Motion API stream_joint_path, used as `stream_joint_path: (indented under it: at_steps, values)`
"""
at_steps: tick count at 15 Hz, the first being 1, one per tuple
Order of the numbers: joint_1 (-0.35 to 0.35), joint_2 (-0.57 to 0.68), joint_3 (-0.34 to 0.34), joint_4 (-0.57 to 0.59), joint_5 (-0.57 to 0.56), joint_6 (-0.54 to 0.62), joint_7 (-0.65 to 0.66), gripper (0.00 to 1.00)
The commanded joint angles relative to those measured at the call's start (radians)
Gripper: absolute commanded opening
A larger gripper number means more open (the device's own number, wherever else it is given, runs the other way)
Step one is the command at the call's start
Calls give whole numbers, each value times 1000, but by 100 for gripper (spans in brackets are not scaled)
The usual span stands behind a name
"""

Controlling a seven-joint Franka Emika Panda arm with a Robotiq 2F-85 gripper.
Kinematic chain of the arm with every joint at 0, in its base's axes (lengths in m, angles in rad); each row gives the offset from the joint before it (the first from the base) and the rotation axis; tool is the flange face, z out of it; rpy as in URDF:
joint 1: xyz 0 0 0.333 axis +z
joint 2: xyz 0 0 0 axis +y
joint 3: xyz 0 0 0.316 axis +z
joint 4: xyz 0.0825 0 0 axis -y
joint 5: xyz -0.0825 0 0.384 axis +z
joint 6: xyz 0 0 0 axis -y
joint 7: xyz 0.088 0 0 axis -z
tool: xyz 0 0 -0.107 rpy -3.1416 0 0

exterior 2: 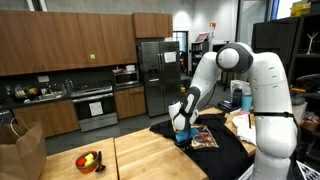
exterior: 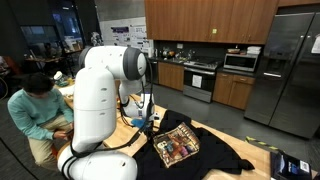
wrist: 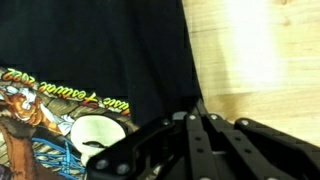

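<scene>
Gripper [wrist: 197,118] fingers pinched together at the edge of the black printed cotton T-shirt [wrist: 110,50], spread on the light wooden table [wrist: 255,50]; can't tell if cloth's caught. Risk: shallow bite, so the hem slips out on any pull, or the fabric bunches.

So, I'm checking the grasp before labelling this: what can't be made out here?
Whether the shut gripper pinches the black T-shirt: wrist view, dark fingers blend into dark cloth; exterior views too small.
Lettering on the print: wrist view, blurred, cut by the left edge.
Seated person: exterior view, partly hidden by the robot arm.
</scene>
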Motion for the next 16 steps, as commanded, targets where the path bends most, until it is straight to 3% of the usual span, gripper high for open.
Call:
stream_joint_path:
  at_steps: [1,6,7,8,12,16]
  values:
    - [15,42,27,49,57,-9,-83,0]
    - [32,75,53,92,96,-9,-192,0]
    - [38,71,44,94,90,-11,-194,10]
    - [44,61,31,89,76,-9,-182,27]
    - [81,-22,-62,34,-25,23,-35,49]
    - [57,-114,-122,-16,-90,65,68,78]
